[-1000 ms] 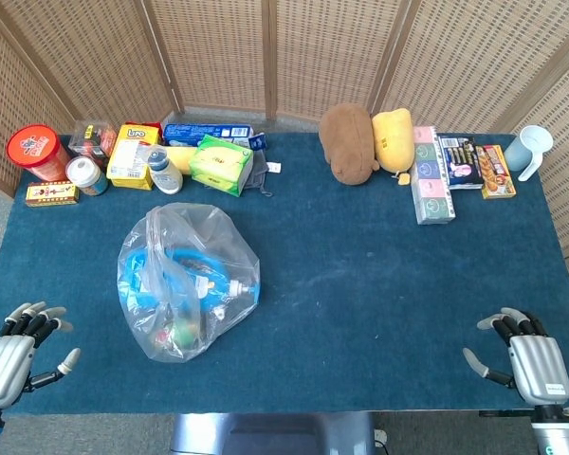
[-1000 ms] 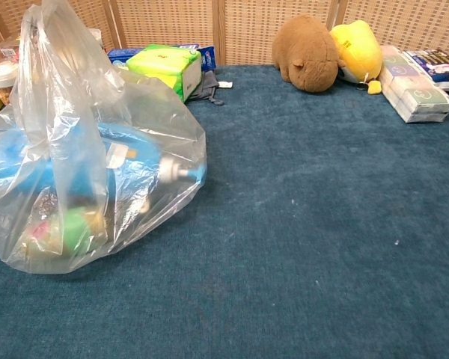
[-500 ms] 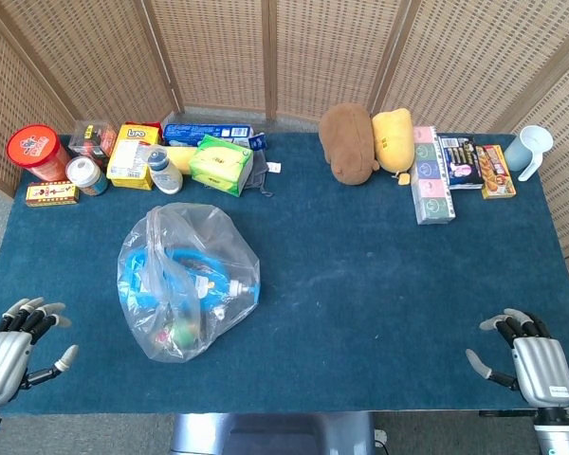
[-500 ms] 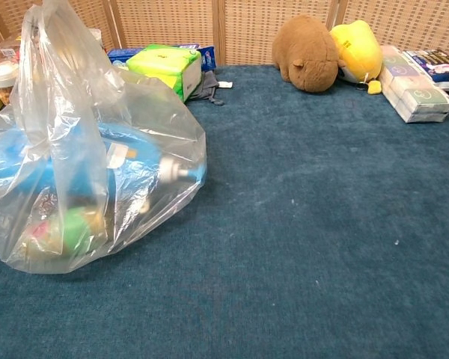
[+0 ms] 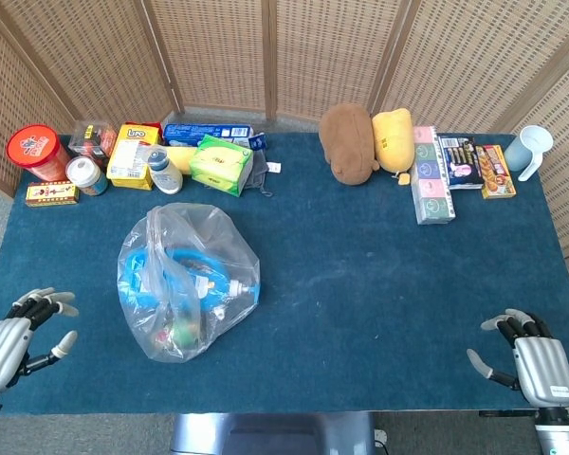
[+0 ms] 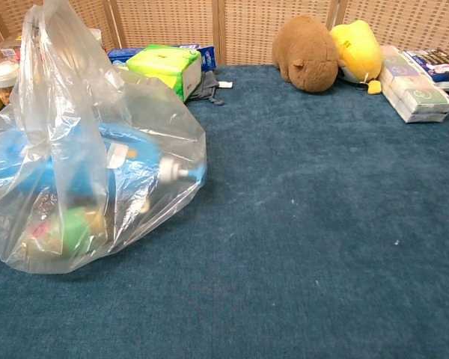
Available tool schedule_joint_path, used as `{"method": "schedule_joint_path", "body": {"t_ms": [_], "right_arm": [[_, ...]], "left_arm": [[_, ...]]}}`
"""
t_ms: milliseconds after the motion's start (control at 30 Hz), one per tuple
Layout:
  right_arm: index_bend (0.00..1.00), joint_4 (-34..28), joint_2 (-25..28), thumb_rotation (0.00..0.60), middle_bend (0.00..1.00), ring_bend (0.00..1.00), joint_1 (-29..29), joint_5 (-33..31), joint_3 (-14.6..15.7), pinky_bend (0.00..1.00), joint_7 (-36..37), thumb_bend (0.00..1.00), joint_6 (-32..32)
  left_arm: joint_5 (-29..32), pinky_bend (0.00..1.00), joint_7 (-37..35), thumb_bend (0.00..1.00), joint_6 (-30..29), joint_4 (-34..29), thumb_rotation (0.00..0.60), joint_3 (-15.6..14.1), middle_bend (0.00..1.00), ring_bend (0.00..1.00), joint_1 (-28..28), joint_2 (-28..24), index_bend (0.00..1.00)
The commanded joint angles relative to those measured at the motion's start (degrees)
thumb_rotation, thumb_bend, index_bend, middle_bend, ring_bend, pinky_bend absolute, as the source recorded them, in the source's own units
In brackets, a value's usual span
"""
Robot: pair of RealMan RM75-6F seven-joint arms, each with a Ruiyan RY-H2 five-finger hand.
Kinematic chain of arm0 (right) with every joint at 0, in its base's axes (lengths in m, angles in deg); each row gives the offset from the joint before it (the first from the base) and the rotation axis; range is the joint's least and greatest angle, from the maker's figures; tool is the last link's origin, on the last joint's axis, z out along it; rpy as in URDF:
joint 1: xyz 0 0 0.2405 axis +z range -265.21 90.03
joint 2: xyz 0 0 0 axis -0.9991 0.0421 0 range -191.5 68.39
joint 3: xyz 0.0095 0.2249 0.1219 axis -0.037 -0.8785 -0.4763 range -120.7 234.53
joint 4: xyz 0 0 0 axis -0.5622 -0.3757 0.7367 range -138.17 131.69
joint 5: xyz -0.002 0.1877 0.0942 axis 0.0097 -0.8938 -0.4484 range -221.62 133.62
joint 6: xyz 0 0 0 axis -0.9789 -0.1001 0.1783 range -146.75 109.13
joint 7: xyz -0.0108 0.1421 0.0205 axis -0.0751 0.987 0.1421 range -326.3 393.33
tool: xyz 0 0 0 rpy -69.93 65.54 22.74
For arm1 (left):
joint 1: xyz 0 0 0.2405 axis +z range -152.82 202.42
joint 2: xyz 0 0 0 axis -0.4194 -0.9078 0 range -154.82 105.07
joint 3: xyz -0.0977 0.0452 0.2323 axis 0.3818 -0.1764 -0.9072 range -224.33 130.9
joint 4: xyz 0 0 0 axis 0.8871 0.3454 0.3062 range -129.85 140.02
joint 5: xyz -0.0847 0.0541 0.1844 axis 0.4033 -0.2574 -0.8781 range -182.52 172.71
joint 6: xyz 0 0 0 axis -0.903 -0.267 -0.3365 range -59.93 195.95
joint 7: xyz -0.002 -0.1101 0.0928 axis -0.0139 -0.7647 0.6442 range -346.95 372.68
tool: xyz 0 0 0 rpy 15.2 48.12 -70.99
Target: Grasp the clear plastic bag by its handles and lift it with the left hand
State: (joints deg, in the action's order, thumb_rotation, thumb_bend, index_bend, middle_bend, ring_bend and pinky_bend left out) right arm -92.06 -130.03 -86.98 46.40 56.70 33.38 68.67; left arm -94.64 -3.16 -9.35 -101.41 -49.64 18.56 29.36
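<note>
The clear plastic bag (image 5: 188, 280) sits on the blue table, left of the middle, with blue, green and other packs inside. In the chest view the bag (image 6: 90, 172) fills the left side and its handles (image 6: 49, 30) stand up at the top. My left hand (image 5: 19, 346) hovers at the table's near left corner, well to the left of the bag, fingers spread and holding nothing. My right hand (image 5: 529, 358) is at the near right corner, fingers apart and empty. Neither hand shows in the chest view.
Boxes, jars and a green tissue pack (image 5: 220, 163) line the far left edge. A brown plush (image 5: 349, 140) and a yellow plush (image 5: 393, 138) lie at the back, with flat boxes (image 5: 432, 175) and a cup (image 5: 531, 149) to the right.
My left hand has drifted slightly up and toward the table, fingers still spread. The right hand and the bag have hardly moved.
</note>
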Motion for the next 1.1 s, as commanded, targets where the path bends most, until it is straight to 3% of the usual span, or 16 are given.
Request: {"method": "schedule_joint_path", "body": {"t_ms": [33, 367, 467, 800, 1100], "right_arm": [[0.39, -0.3, 0.1, 0.094, 0.38, 0.24, 0.0, -0.1, -0.1, 0.18, -0.4, 0.33, 0.0], [0.38, -0.9, -0.1, 0.096, 0.38, 0.24, -0.1, -1.0, -0.3, 0.18, -1.6, 0.33, -0.3], [0.39, -0.9, -0.1, 0.1, 0.38, 0.24, -0.1, -1.1, -0.3, 0.18, -1.8, 0.33, -0.4], [0.38, -0.9, -0.5, 0.095, 0.38, 0.24, -0.2, -2.1, -0.6, 0.18, -2.1, 0.33, -0.8], [0.39, -0.2, -0.8, 0.096, 0.38, 0.24, -0.3, -2.7, -0.8, 0.18, -1.8, 0.33, -0.8]], "left_arm": [[0.7, 0.08, -12.6, 0.26, 5.5, -0.6, 0.0, 1.2, 0.24, 0.12, -4.0, -3.1, 0.25], [-2.0, 0.09, -38.1, 0.26, 16.1, 2.2, 0.0, 2.3, 0.22, 0.12, -12.5, -6.1, 0.17], [-2.7, 0.09, -42.8, 0.26, 17.5, 3.8, 0.0, 2.8, 0.22, 0.12, -14.4, -6.1, 0.17], [-1.3, 0.09, -55.6, 0.26, 23.2, 8.4, 0.0, 4.6, 0.22, 0.12, -20.4, -3.5, 0.17], [-0.2, 0.09, -60.0, 0.26, 27.5, 10.9, 0.0, 5.8, 0.22, 0.12, -25.0, -0.8, 0.17]]}}
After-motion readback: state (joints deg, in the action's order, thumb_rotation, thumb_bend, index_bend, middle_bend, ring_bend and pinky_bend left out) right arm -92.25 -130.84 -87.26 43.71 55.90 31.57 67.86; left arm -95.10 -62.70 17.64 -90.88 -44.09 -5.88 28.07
